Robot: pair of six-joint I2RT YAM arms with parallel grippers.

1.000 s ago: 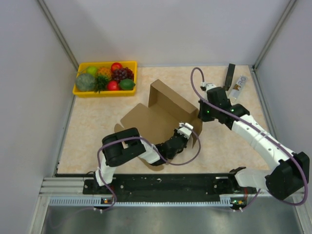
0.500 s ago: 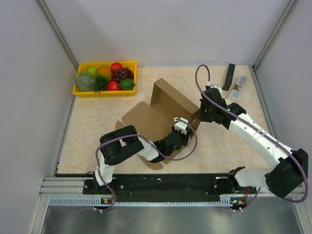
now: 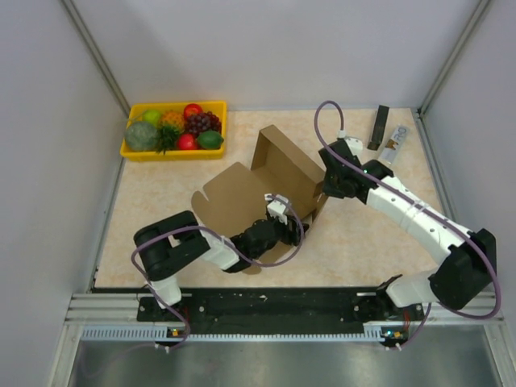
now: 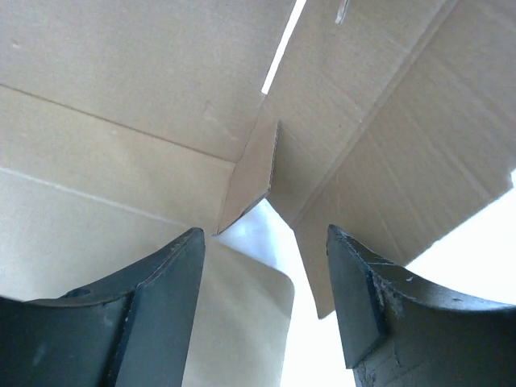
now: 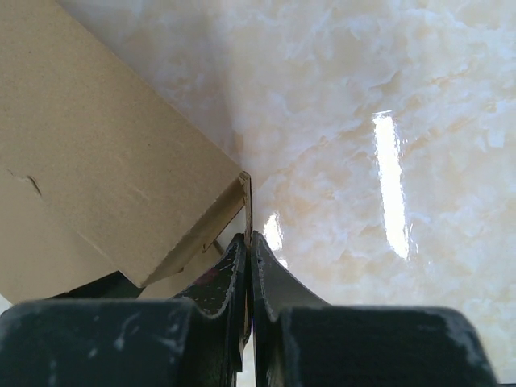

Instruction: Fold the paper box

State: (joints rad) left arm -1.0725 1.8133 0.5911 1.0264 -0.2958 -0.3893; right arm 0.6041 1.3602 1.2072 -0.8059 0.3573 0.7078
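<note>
Brown paper box partly folded on the tabletop, left gripper released, jaws apart inside it, right gripper clenched on its side-wall edge

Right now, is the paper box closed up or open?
Open: the paper box shows its bare inside from above, one wall upright, flaps unclosed.
</note>
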